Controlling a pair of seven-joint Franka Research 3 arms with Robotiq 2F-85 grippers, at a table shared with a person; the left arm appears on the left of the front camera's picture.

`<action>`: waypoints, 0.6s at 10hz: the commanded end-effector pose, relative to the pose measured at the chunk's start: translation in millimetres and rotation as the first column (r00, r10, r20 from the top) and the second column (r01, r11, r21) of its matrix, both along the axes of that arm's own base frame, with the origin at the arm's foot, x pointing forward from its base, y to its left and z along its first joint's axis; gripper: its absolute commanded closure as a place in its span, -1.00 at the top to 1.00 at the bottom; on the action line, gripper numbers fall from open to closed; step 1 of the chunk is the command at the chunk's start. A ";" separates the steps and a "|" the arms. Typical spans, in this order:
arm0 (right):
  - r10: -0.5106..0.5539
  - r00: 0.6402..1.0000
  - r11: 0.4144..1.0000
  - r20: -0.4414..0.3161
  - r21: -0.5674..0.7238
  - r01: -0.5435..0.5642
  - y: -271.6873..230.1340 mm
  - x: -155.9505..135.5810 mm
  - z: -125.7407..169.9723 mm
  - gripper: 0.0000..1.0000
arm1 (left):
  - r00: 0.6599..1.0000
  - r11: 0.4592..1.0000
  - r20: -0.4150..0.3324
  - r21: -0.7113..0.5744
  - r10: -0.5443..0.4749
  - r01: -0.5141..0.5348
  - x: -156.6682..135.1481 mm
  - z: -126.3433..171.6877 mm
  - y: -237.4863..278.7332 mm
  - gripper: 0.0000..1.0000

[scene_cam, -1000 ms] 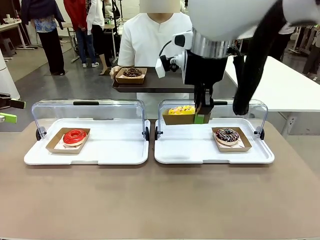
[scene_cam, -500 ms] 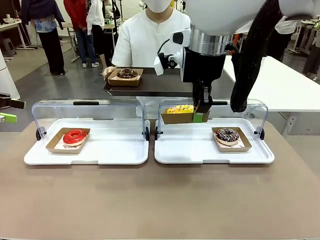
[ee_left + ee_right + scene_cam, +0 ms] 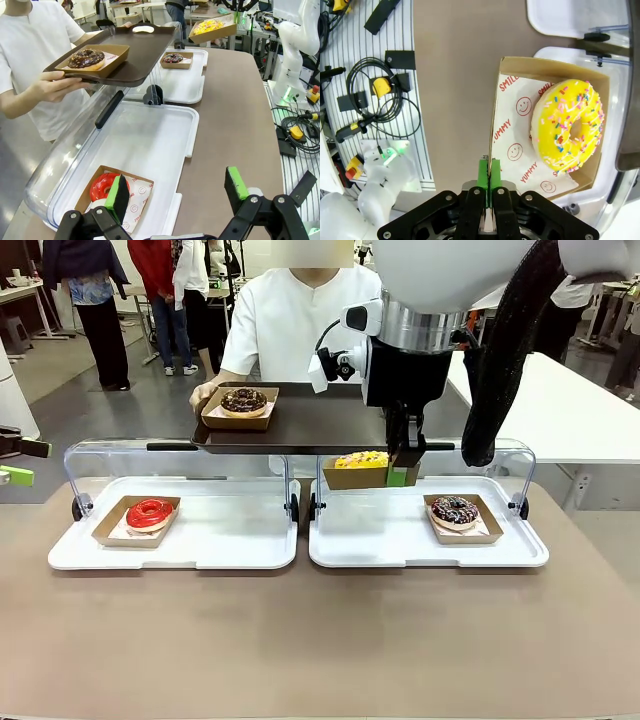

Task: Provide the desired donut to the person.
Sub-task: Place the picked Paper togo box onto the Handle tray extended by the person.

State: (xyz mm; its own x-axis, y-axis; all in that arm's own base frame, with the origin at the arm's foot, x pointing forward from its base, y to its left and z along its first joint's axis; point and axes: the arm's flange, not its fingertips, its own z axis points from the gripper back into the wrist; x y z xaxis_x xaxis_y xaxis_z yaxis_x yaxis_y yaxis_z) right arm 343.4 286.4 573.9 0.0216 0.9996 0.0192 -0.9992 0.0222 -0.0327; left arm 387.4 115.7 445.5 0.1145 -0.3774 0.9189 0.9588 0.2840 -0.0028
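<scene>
My right gripper is shut on the edge of a cardboard tray holding a yellow sprinkled donut, lifted above the back of the right white tray. The person in a white shirt holds a dark brown serving tray just behind and above it. A chocolate donut in its own cardboard tray sits on the serving tray. My left gripper is open at the table's left edge, nothing between its fingers.
A red donut lies in the left white tray. A chocolate sprinkled donut lies in the right tray. Both clear lids stand open at the back. Bystanders stand far back left.
The person has brought the brown serving tray forward, lower and to the left, over the open lids. My right gripper with the yellow donut has barely moved.
</scene>
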 end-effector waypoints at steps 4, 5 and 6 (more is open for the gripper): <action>-0.005 1.000 1.000 0.014 0.002 0.005 -2.9 -2.1 -3.5 -1.00 | 1.000 1.000 0.010 -0.013 -0.001 0.001 -1.2 0.8 0.9 1.00; -0.005 1.000 1.000 0.014 0.002 0.005 -2.9 -2.1 -3.5 -1.00 | 1.000 1.000 0.010 -0.013 -0.001 0.001 -1.2 0.8 0.9 1.00; -0.005 1.000 1.000 0.014 0.002 0.005 -2.9 -2.1 -3.5 -1.00 | 1.000 1.000 0.010 -0.013 -0.001 0.001 -1.2 0.8 0.9 1.00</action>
